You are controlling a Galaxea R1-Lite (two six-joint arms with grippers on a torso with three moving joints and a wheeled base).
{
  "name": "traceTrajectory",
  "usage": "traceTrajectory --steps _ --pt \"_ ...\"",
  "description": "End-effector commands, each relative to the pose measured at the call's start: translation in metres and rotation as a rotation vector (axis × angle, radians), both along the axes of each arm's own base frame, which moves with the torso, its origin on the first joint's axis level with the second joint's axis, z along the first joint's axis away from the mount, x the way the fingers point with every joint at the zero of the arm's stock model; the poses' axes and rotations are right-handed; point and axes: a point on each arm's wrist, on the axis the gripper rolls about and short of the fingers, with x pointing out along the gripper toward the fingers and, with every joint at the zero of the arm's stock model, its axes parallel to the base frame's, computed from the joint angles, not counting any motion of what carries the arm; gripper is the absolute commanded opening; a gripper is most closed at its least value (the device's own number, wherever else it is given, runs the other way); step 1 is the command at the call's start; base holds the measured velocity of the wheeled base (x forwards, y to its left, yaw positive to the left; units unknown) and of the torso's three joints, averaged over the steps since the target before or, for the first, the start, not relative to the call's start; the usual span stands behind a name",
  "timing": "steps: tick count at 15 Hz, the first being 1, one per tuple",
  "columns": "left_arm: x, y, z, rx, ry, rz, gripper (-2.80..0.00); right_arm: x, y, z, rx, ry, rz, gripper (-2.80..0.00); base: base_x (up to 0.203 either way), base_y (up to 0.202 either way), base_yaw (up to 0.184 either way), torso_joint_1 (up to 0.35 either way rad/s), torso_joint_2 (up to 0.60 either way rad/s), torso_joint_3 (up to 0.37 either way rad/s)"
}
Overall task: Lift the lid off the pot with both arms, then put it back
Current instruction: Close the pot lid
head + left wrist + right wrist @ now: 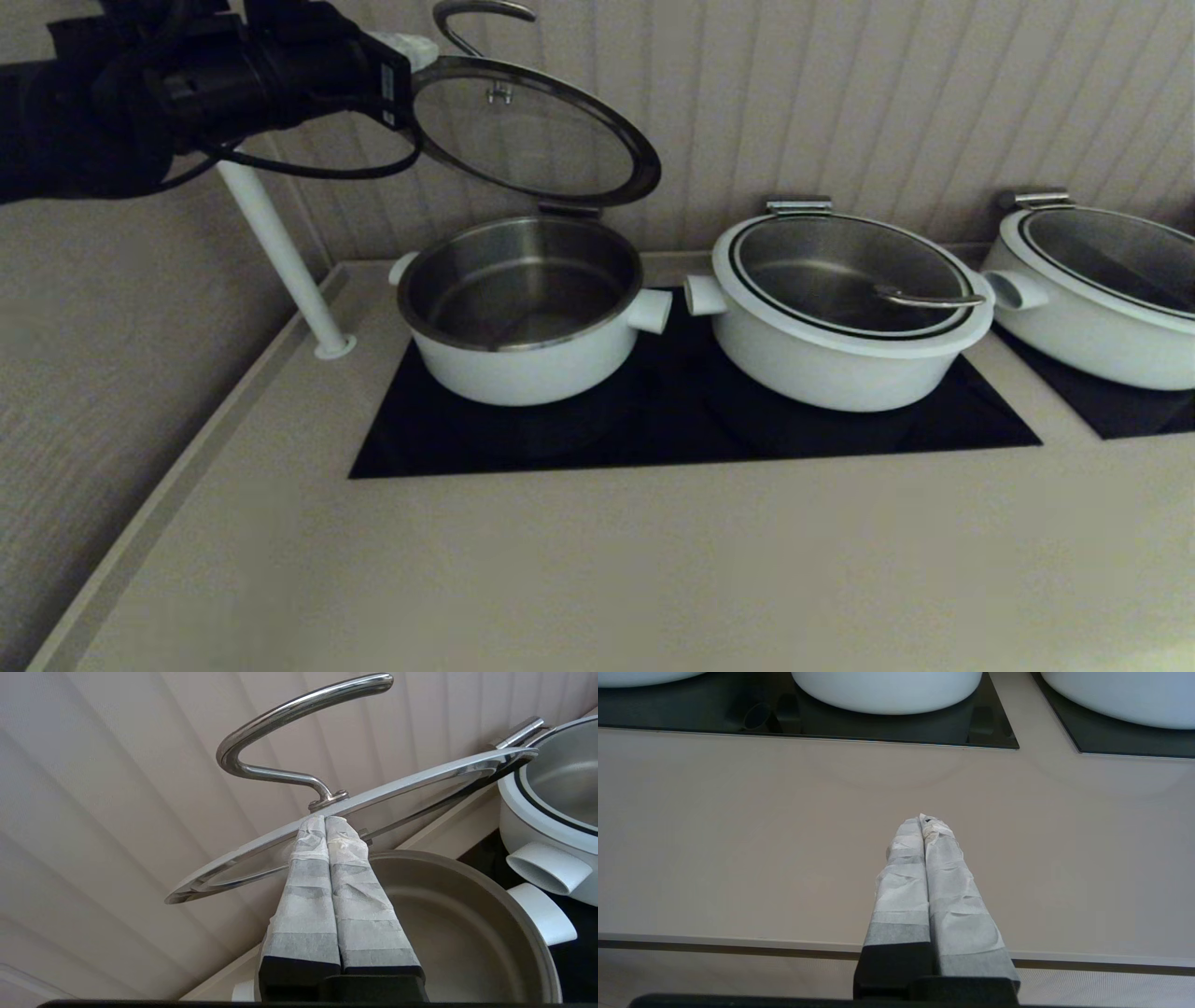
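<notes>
Left wrist view shows the left gripper with its two taped fingers pressed flat together, tips pushed up against the underside edge of the lid, near where the wire handle joins it. Nothing sits between the fingers, so the lid seems to rest on them and is not pinched.

The lid is up in the air, tilted, right above the pot. Its far edge looks like it sits at a hinge at the back of the pot, so it swings open like a door. The pot is open and has nothing in it.

My guess is the lifting part is done and the putting-back part comes next. The left gripper would need to go down slowly, toward the pot, so the lid swings shut and does not drop and bang.

Right wrist view shows the right gripper, fingers also closed on nothing, hanging over the bare counter, well in front of the pot and far from the lid. It is not helping now.

Beside the pot, on the same black stove top, stands a wider pot with its lid on
</notes>
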Motion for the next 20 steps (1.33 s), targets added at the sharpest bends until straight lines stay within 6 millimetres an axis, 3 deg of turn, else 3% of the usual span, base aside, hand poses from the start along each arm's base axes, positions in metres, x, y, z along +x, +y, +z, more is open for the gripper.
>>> traceTrajectory --steps 1,9,20 --pt "-0.004 0.001 0.001 0.001 -0.003 0.0 -2.8 0.0 0.0 0.0 -0.001 -0.001 0.001 -2.8 0.0 0.0 0.0 0.0 0.0 0.0" --pt "0.016 0.006 0.01 -0.01 -0.061 0.024 -2.8 0.0 0.0 0.0 -0.001 -0.001 0.001 -2.8 0.0 0.0 0.0 0.0 0.0 0.0" --pt "0.033 0.003 -0.006 -0.004 -0.029 0.022 -2.8 0.0 0.0 0.0 -0.001 -0.001 0.001 -2.8 0.0 0.0 0.0 0.0 0.0 0.0"
